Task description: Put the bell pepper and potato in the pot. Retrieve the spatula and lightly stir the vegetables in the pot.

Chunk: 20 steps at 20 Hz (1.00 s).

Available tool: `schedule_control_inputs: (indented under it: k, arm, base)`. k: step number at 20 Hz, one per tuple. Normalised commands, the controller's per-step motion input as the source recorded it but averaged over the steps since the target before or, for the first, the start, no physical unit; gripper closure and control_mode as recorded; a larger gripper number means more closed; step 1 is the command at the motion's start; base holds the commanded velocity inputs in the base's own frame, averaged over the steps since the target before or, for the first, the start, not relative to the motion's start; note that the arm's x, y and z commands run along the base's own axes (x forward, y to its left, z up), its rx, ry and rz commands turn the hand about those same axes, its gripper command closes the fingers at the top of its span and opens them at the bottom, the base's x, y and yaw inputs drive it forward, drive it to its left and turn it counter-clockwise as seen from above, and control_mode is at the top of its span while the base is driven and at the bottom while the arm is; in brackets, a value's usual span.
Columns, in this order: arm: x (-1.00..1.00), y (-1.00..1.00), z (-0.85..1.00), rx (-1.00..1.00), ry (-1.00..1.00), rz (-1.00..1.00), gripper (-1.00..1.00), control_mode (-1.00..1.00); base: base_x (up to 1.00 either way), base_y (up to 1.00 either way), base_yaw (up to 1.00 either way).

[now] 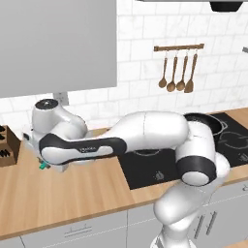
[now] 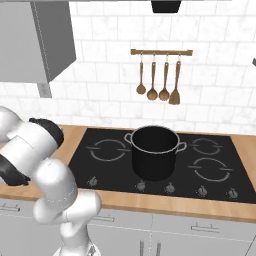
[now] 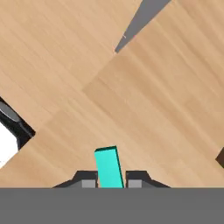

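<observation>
With the arm swung far left over the wooden counter, you've got the gripper clamped on the spatula, teal handle between the fingers; pot sits on the hob.

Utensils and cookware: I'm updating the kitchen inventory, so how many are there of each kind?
Brown wooden utensils on the wall rail: 4
Teal-handled spatula, between the fingertips of the gripper: 1
Black pot on the cooktop: 1
Total: 6
</observation>
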Motion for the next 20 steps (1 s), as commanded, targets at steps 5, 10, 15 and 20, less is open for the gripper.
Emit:
schedule_control_inputs:
  k: [5,10,15,20]
  arm:
    - [-0.68,-0.87,0.94,0.42,0.07,-0.4,1.0,-1.0]
    - [-0.66,-1.0,0.73,0.45,0.06,-0.37,1.0,-1.0]
    - [-0.15,-0.98,0.78,0.43,0.09,-0.37,1.0,-1.0]
    - [0.23,-0.87,0.73,0.35,0.17,-0.43,1.0,-1.0]
  base:
    - [0.0,0.0,0.0]
    - [0.0,0.0,0.0]
    - [0.0,0.0,0.0]
    - [0.0,0.0,0.0]
